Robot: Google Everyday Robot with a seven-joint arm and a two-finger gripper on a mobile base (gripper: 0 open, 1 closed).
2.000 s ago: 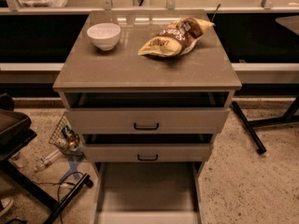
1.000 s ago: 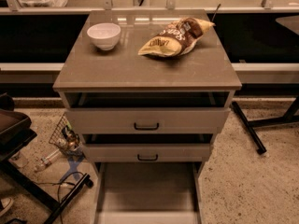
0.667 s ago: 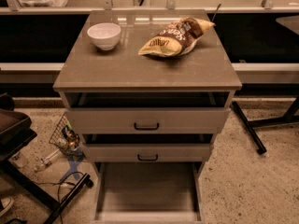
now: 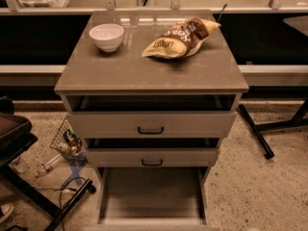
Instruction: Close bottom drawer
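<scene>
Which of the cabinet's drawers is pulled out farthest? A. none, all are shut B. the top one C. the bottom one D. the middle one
C: the bottom drawer reaches well past the middle drawer toward the camera; the gripper is not in view.

Single view only, so no overlap with another. The camera sits high, in front of the cabinet [image 4: 144, 73], facing the far side and tilted down. It is fairly near: the cabinet is centred and takes up most of the frame height. The top is seen from above, with a bowl [image 4: 107, 36] at far left and a chip bag [image 4: 180, 38] at far right. The top drawer [image 4: 150, 124] and middle drawer [image 4: 152, 157] fronts face the lens. The bottom drawer [image 4: 151, 196] extends toward the camera, its near end at the lower frame edge. Floor [image 4: 260, 191] shows on both sides, and a rail [image 4: 274, 8] crosses the far top. The gripper is outside the frame.
</scene>
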